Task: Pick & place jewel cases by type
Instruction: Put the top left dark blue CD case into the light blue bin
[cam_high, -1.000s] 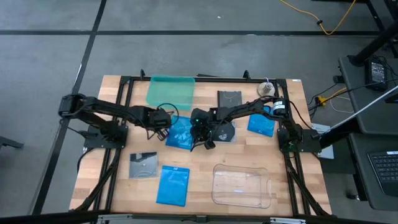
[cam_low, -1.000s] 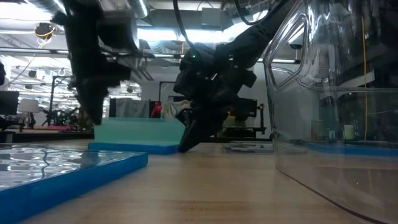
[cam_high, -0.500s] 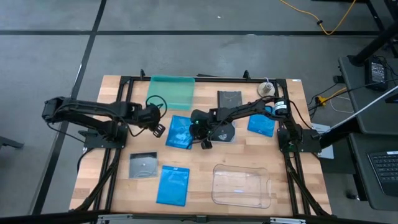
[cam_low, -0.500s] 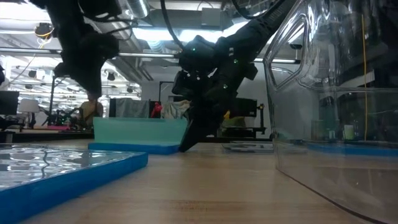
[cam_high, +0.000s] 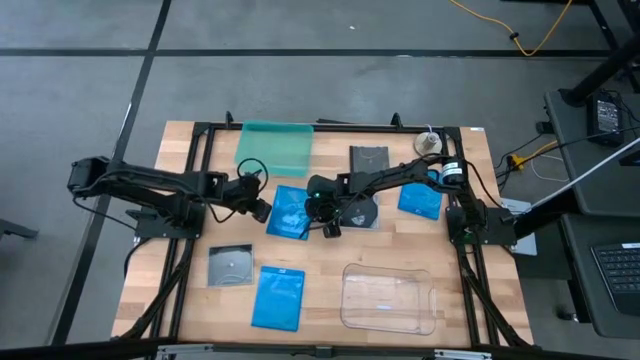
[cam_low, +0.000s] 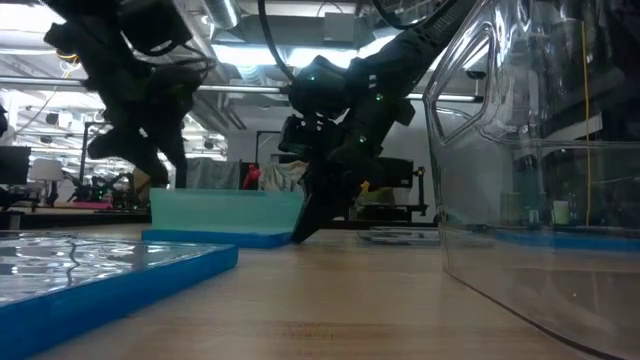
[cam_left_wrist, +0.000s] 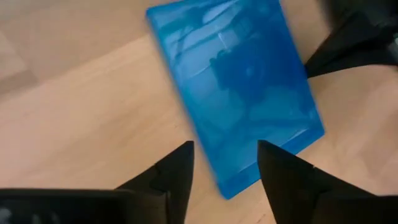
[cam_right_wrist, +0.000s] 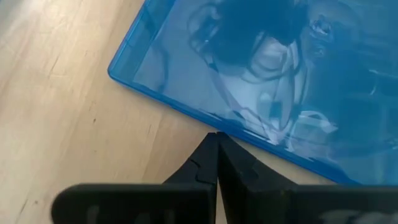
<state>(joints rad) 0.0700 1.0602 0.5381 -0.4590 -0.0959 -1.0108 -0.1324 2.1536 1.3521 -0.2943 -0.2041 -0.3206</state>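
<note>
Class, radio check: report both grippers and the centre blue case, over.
Left gripper open, empty, just left of centre blue jewel case. Right gripper shut, tips down at case's right edge. Case flat on table. Nothing in the way.

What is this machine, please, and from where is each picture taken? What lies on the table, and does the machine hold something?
It is a robot with two dark arms at a wooden table. One camera looks down from above, one sits at table height, one rides on each wrist. On the table lie blue jewel cases, dark square ones, a teal tray and a clear tray. The left end effector is open above the middle blue case. The right end effector is shut beside it. Neither holds anything.
</note>
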